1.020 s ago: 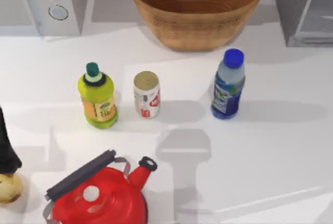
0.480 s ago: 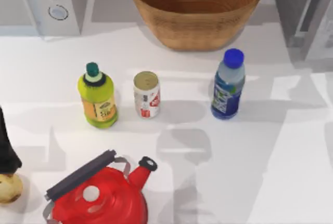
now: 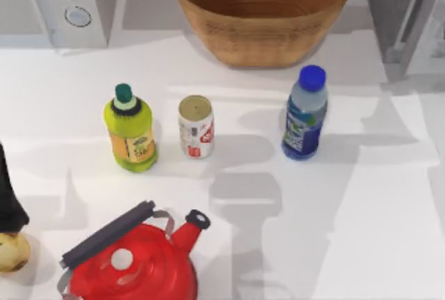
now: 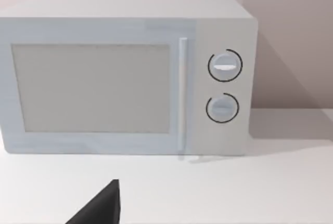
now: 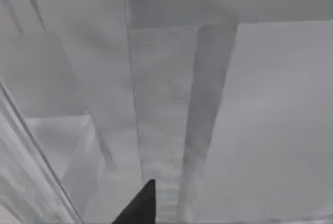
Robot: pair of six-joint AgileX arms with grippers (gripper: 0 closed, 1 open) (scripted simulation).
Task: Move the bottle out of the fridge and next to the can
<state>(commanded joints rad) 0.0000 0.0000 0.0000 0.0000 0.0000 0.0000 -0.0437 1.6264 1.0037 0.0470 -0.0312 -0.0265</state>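
Beside can [image 3: 196, 127]: blue-labelled bottle [image 3: 304, 113].

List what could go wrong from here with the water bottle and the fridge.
The clear blue-capped water bottle stands apart from the small white-and-red can, so a push could tip the tall bottle. The grey fridge's pale door is swung out near the wicker basket; an arm could clip it.

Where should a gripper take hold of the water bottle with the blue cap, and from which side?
Grip the bottle around its labelled body, below the blue cap. It stands upright and is round, so a level, sideways grasp likely suits it. Coming from the top view's right looks best: the table is bare there, while the can stands to its left and the basket behind it.
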